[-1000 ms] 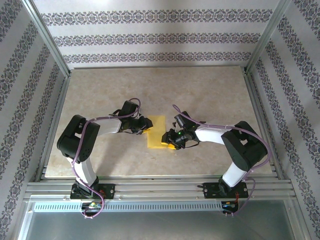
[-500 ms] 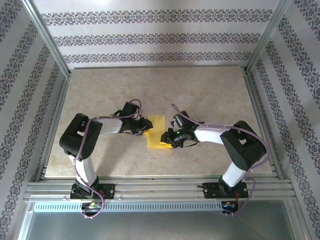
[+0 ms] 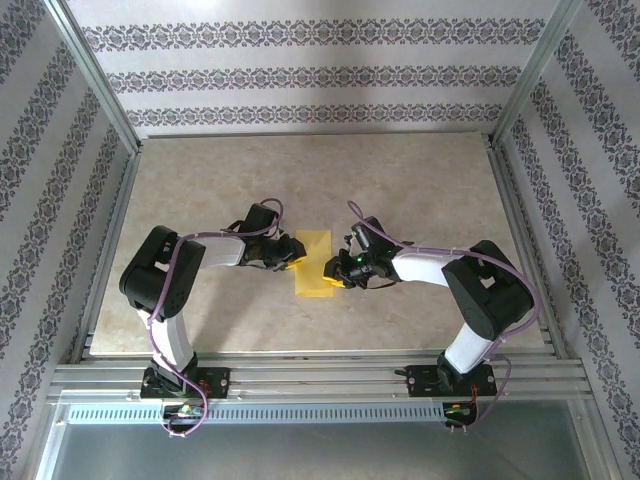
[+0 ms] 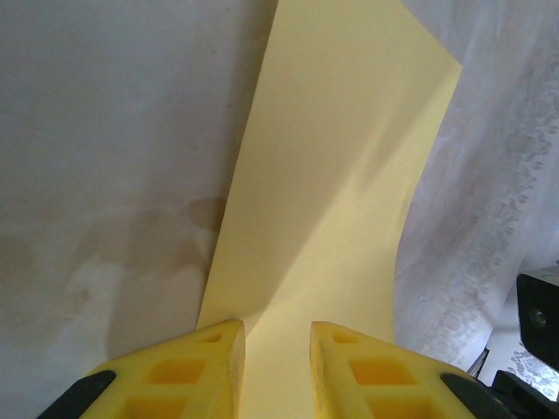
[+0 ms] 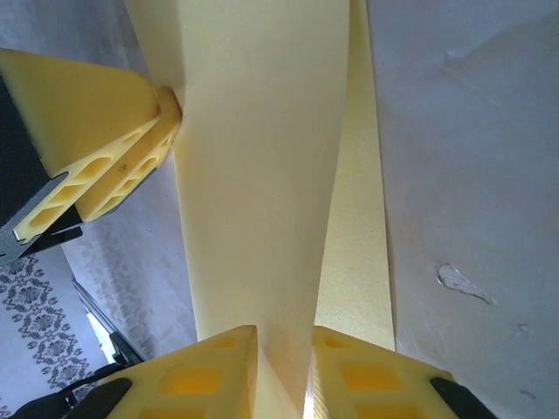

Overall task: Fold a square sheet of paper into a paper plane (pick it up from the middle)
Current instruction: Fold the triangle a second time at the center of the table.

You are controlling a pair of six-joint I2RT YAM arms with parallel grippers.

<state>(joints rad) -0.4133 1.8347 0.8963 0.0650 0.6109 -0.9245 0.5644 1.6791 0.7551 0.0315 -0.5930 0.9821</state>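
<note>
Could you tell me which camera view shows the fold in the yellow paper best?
The right wrist view: the paper shows as two layers, the upper flap lifted off the lower one, running into the right gripper. The left wrist view shows one smooth strip with a shadow across it; the top view shows a small yellow rectangle between both grippers.

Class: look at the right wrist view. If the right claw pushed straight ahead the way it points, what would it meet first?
The right claw already pinches the folded yellow paper. Straight ahead it would run along that strip and probably meet the left claw at the far edge, though depth is hard to judge.
</note>
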